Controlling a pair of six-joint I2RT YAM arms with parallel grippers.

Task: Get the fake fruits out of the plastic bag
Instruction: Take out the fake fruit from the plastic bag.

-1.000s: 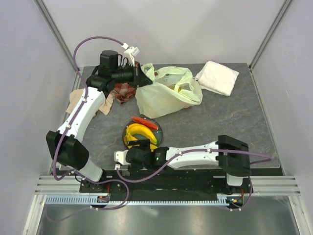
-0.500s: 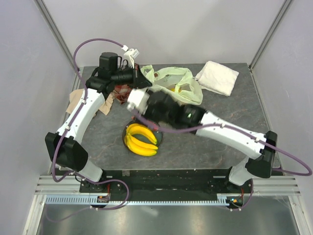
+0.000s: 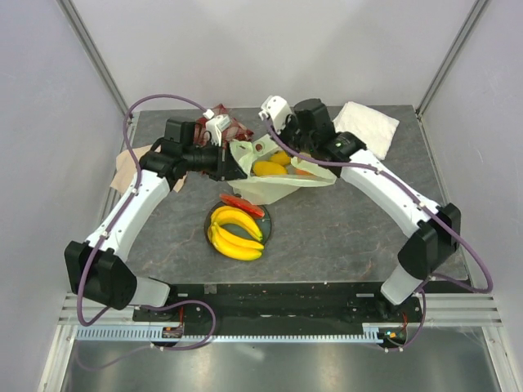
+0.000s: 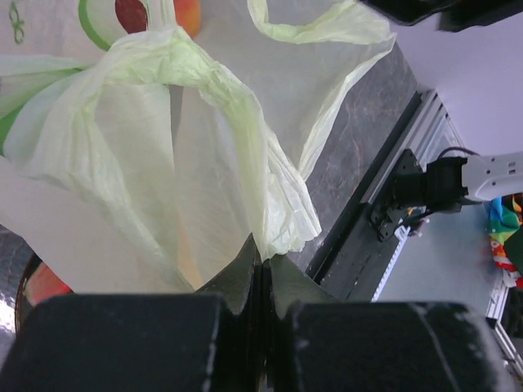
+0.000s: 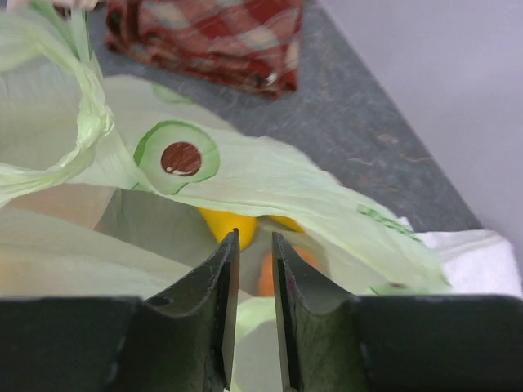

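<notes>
Right now the left tool (image 4: 261, 265) is squeezing shut on the plastic bag (image 4: 204, 155). Its two black fingers are pressing together, with a crumpled fold of the bag's rim caught between them. It is holding that side of the bag up, and the mouth is gaping open.

The right tool (image 5: 253, 245) is poking down at the far side of the bag's mouth. Its two dark fingers are standing close, with only a thin gap showing between them. Bag film is lying right by the tips, but I cannot tell whether they are pinching it or only touching it.

The bag is thin, crinkly and see-through. It is pale yellow-green, with a round green-and-brown eye shape printed on it. It is lying on the far half of the grey, stone-looking tabletop (image 3: 351, 220), between the two tools. Inside it, two smooth yellow fruits (image 3: 270, 167) are sitting side by side, and an orange fruit (image 3: 301, 170) is peeking out next to them.

Near the bag, on the side closer to the arms, a dark round plate (image 3: 268, 233) is carrying a shiny yellow banana bunch (image 3: 235, 233). A red watermelon slice (image 3: 242, 204) is lying at the plate's far edge. A red checked cloth (image 3: 233, 129) is lying crumpled behind the left tool. A soft white towel (image 3: 368, 122) is sitting folded at the far right corner.
</notes>
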